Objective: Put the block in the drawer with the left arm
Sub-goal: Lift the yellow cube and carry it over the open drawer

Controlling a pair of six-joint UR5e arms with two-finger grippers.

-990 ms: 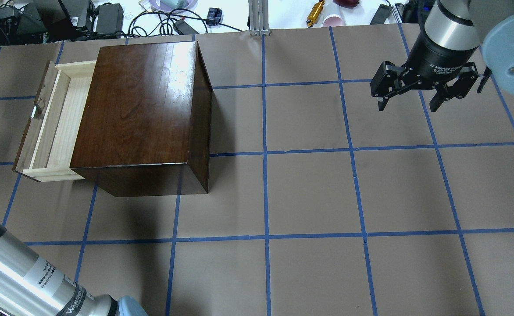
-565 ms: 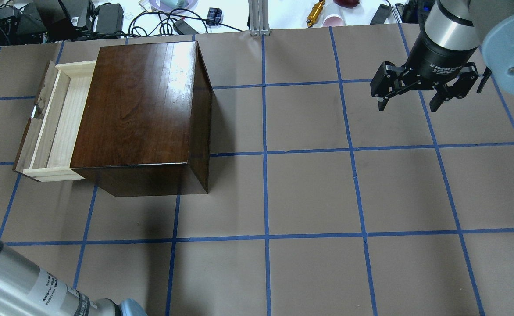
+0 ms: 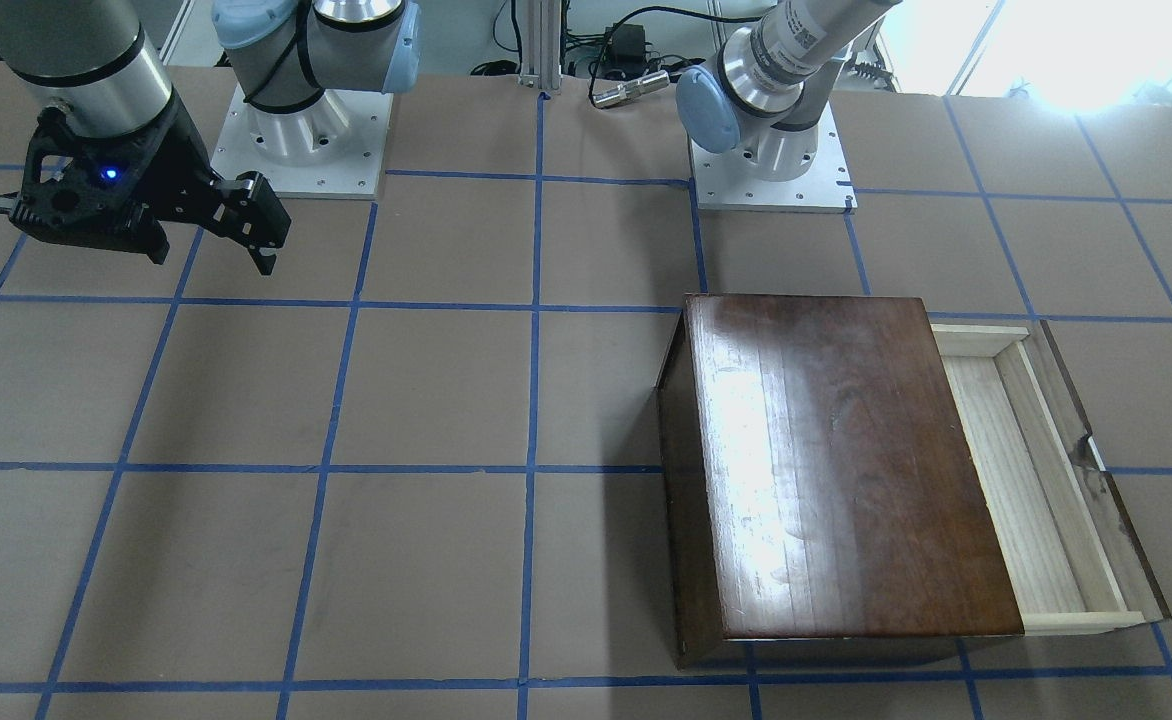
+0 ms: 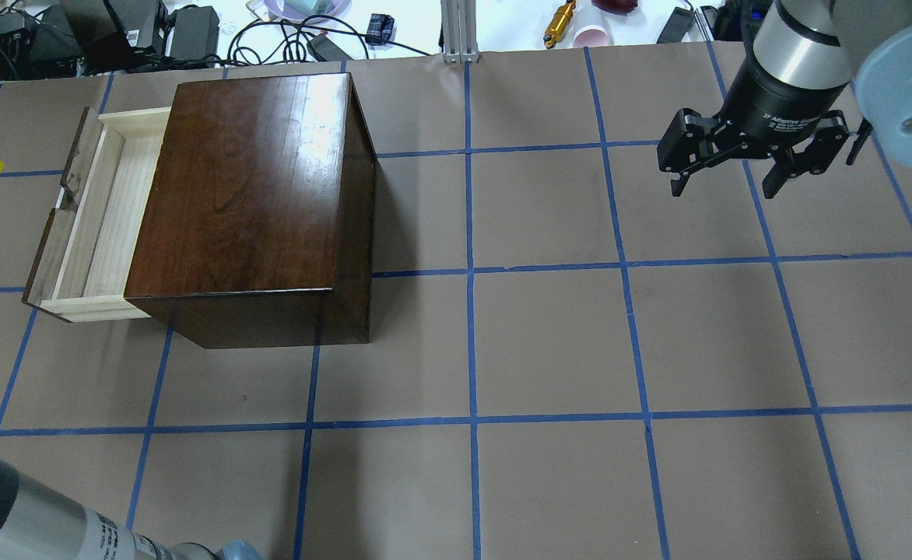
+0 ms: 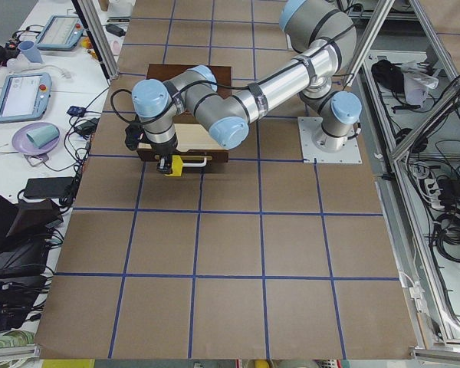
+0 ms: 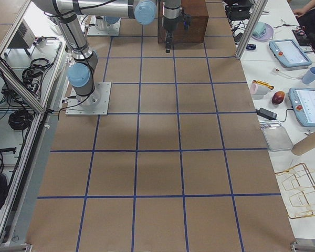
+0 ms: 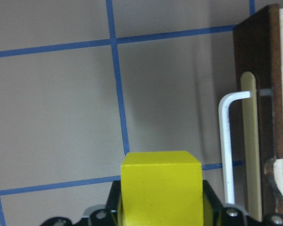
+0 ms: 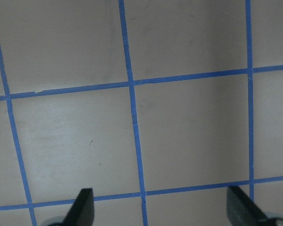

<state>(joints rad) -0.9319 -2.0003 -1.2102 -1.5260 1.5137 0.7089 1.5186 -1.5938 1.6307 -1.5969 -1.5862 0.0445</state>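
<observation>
Clamping the block (image 7: 160, 186) between the fingers of the left gripper (image 5: 167, 161), jaws closed against two opposite faces. Holding it over the table (image 4: 549, 342), just outside the dark front panel of the drawer (image 4: 102, 222) (beside the tray, not over it). Showing the drawer pulled out of the box (image 4: 254, 187), its white handle (image 7: 226, 141) facing the block. Holding the right gripper (image 4: 724, 189) spread wide, unloaded, well apart from the box.

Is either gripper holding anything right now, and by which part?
The left gripper holds the yellow block, clamped across two opposite side faces. The right gripper is open and empty.
</observation>
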